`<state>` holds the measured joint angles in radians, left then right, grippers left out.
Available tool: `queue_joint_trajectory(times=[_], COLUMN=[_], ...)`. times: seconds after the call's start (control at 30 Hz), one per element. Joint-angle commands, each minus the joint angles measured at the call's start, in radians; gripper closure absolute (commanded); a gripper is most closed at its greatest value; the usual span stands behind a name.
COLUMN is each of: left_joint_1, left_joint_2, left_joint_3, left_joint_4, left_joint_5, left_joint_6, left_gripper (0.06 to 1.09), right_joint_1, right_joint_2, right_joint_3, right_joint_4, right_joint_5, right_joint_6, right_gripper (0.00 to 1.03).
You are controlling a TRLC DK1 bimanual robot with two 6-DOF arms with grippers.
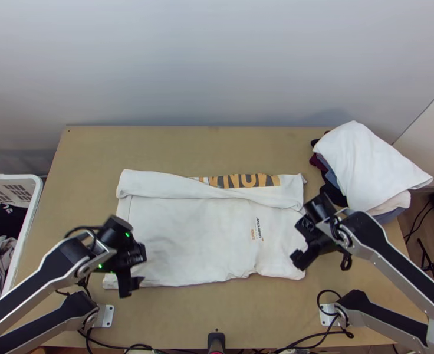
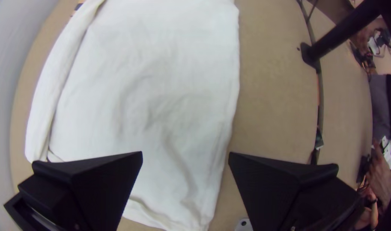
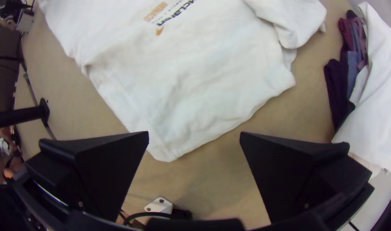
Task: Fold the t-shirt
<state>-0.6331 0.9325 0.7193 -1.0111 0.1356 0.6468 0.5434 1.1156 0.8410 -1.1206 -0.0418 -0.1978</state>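
Your white t-shirt (image 1: 187,236) lies broadly flat in the middle of the counter (image 1: 217,318), its far side turned over in a loose strip that leaves some large lettering exposed. Expect it to handle light and soft, with enough floppiness to sag between two holds; it shouldn't slip much, but it will crease. You'd do best taking the near hem close to both corners, pinching every layer, then smoothing after the fold. At the near left corner, your left gripper (image 2: 185,152) has its jaws spread, pinching nothing; at the near right corner, your right gripper (image 3: 194,133) has its jaws equally wide and unloaded. Farther out, you have a clothes pile (image 1: 370,165) at the right and a laundry basket (image 1: 31,221) at the left.
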Motion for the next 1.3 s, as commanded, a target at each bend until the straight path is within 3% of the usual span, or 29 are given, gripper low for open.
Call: queue_joint_trajectory(times=[0.0, 0.5, 0.67, 0.87, 0.93, 1.2, 1.27], left_joint_1=[-0.128, -0.171, -0.142, -0.094, -0.073, -0.073, -0.077], left_joint_2=[0.009, 0.04, 0.055, 0.075, 0.091, 0.101, 0.101], left_joint_3=[-0.069, -0.146, -0.142, -0.141, -0.126, -0.129, -0.132], left_joint_4=[-0.023, 0.052, 0.054, 0.068, 0.069, 0.077, 0.077], left_joint_5=[-0.03, -0.1, -0.103, -0.119, -0.119, -0.136, -0.145], left_joint_6=[-0.016, -0.024, -0.022, -0.015, -0.01, -0.022, -0.029], left_gripper=[0.11, 0.11, 0.11, 0.11, 0.11, 0.11, 0.11], right_joint_1=[0.113, 0.204, 0.21, 0.202, 0.198, 0.201, 0.199], right_joint_2=[-0.06, 0.013, 0.02, 0.075, 0.098, 0.13, 0.13], right_joint_3=[-0.062, -0.118, -0.109, -0.149, -0.141, -0.149, -0.151], right_joint_4=[-0.058, -0.054, -0.047, 0.028, 0.044, 0.113, 0.123], right_joint_5=[0.0, -0.001, -0.001, -0.001, -0.001, 0.003, 0.003], right_joint_6=[-0.038, -0.066, -0.066, -0.075, -0.075, -0.066, -0.066], right_gripper=[0.05, 0.05, 0.1, 0.1, 0.16, 0.17, 0.25])
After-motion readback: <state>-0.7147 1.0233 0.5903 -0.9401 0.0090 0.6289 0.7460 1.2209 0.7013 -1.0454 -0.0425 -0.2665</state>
